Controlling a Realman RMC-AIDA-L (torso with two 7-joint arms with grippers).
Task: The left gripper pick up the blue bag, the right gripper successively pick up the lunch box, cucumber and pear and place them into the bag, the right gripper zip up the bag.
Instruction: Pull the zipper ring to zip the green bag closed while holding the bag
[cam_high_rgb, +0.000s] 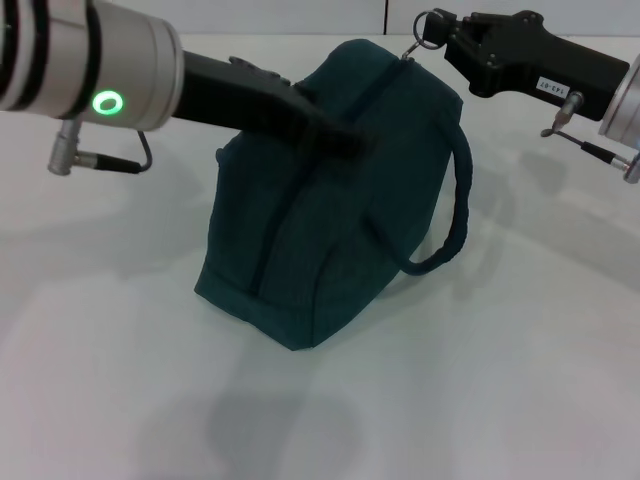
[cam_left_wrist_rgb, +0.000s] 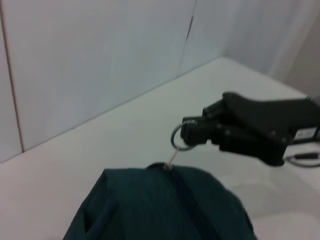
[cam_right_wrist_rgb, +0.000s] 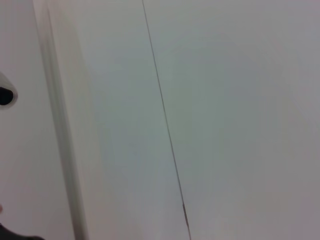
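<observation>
The blue bag (cam_high_rgb: 320, 230) stands tilted on the white table (cam_high_rgb: 520, 380), its zipper line running closed along the top. My left gripper (cam_high_rgb: 338, 132) reaches in from the left and is open at the bag's upper side. My right gripper (cam_high_rgb: 447, 36) is at the bag's far top corner, shut on the metal zipper ring (cam_high_rgb: 431, 27). The left wrist view shows the same ring (cam_left_wrist_rgb: 177, 138) pinched by the right gripper (cam_left_wrist_rgb: 192, 134) just above the bag (cam_left_wrist_rgb: 160, 205). The lunch box, cucumber and pear are out of view.
One bag handle (cam_high_rgb: 455, 210) loops loose off the right side. A white panelled wall (cam_left_wrist_rgb: 100, 65) rises behind the table. The right wrist view shows only wall panels (cam_right_wrist_rgb: 225, 100).
</observation>
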